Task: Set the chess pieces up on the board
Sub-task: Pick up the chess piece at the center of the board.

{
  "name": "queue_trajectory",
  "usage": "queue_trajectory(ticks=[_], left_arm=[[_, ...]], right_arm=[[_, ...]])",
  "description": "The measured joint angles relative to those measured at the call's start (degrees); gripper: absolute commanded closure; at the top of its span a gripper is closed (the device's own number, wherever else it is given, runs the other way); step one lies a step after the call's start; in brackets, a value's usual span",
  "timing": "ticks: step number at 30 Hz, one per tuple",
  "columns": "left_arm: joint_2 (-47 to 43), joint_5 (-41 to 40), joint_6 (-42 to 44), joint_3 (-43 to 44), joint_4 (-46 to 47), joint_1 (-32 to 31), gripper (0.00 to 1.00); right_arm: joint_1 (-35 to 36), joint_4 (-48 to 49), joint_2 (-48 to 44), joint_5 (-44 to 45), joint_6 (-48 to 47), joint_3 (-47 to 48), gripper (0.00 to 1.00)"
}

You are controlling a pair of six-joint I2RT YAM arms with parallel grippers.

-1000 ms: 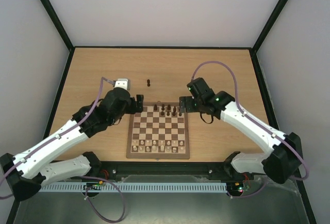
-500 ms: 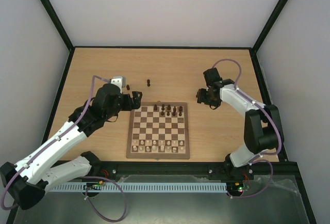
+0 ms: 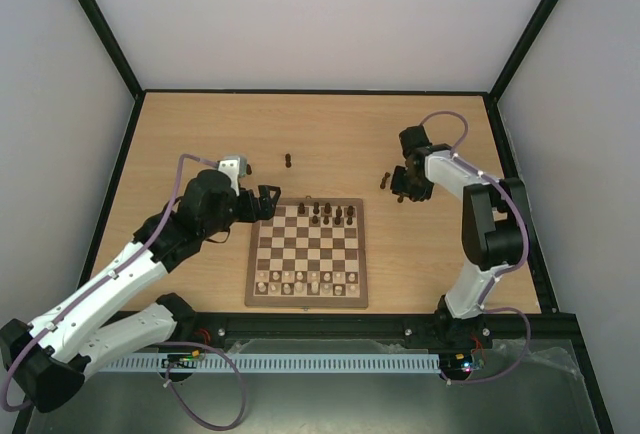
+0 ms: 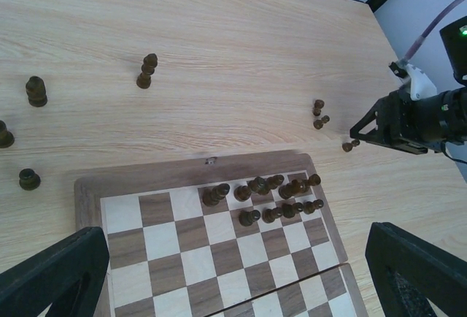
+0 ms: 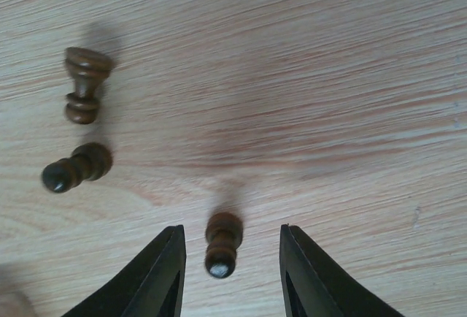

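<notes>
The board (image 3: 306,250) lies mid-table, with several dark chess pieces (image 3: 327,214) bunched on its far right squares (image 4: 270,196). More dark pieces lie loose on the table: one (image 4: 147,71) beyond the board and others (image 4: 36,91) at far left. My right gripper (image 5: 231,231) is low over the table right of the board. It is open, and a dark pawn (image 5: 222,242) stands between its fingers with a gap on each side. Two more pawns (image 5: 82,83) lie to its left. My left gripper (image 4: 237,238) hangs wide open over the board's far left, holding nothing.
Pale chessmen (image 3: 305,281) fill the board's near rows. The board's brown frame (image 4: 146,178) has a small clasp at its far edge. Black enclosure posts and white walls ring the wooden tabletop (image 3: 200,134).
My right arm swung from the board's far right corner out to the loose pawns on the table, and its jaws narrowed around one. My left arm shifted a little over the board's far left corner.
</notes>
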Motion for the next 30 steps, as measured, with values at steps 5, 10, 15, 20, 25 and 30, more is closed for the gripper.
queue_trajectory(ticks=[5, 10, 15, 20, 25, 30], left_arm=[[0.00, 0.55, -0.09, -0.13, 0.68, 0.00, 0.00], [0.02, 0.94, -0.11, -0.24, 1.36, 0.00, 0.00], [0.20, 1.05, -0.13, -0.44, 1.60, 0.00, 0.01], [0.35, 1.09, -0.13, -0.66, 1.70, 0.00, 0.00], [0.39, 1.09, -0.13, -1.03, 1.73, 0.00, 0.00], [0.42, 1.03, -0.15, -1.05, 1.70, 0.00, 0.00]], right_arm=[[-0.92, 0.31, 1.53, -0.17, -0.09, 0.15, 0.69], [-0.90, 1.18, 2.78, -1.11, -0.28, 0.15, 0.74], [-0.90, 1.57, 2.97, -2.03, -0.44, 0.13, 0.89], [-0.90, 2.16, 2.80, -2.36, -0.66, -0.11, 0.97], [-0.52, 2.01, 1.55, -2.01, -0.76, -0.98, 0.98], [3.04, -0.44, -3.08, 0.07, -0.72, -0.81, 0.98]])
